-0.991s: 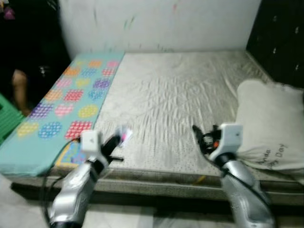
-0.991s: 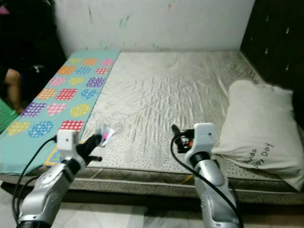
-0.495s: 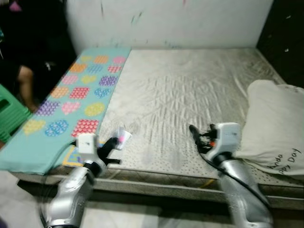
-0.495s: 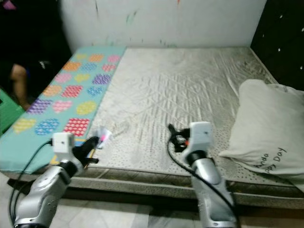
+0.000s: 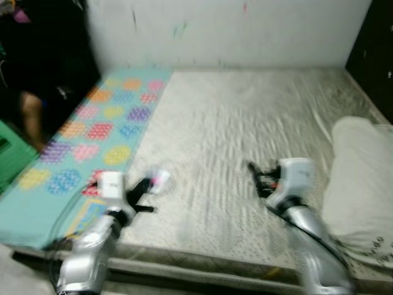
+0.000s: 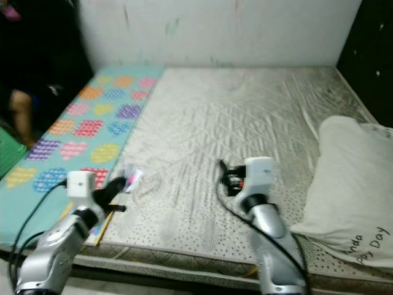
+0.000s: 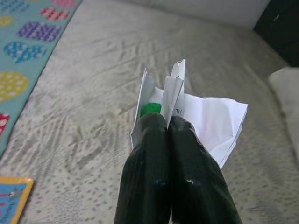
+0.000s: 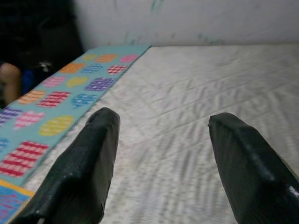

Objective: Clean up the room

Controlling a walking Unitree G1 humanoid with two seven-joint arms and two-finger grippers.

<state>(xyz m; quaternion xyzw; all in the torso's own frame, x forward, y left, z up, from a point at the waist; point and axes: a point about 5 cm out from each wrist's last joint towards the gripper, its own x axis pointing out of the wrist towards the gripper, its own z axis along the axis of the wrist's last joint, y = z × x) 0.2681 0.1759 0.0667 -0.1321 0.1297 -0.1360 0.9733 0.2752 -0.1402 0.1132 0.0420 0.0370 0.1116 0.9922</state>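
Grey quilted mattress (image 6: 245,117) spreads broad and bare ahead, its near edge just under both arms; a teal play mat (image 6: 80,129) runs along its left edge, a pillow (image 6: 350,184) sits against the right edge. The left hand (image 7: 170,119) is clenched on crumpled paper (image 7: 210,116), while the right hand (image 8: 161,135) is spread wide, grasping nothing

Count from where I stand: one mattress (image 6: 245,117), one pillow (image 6: 351,178), one teal heart-print mat (image 6: 73,132) along its left side. Two grippers: left gripper (image 6: 120,185), right gripper (image 6: 223,175). One crumpled paper scrap (image 7: 205,116) (white, green bit showing). One person's leg (image 6: 19,120) at far left. One green stool (image 5: 11,153).
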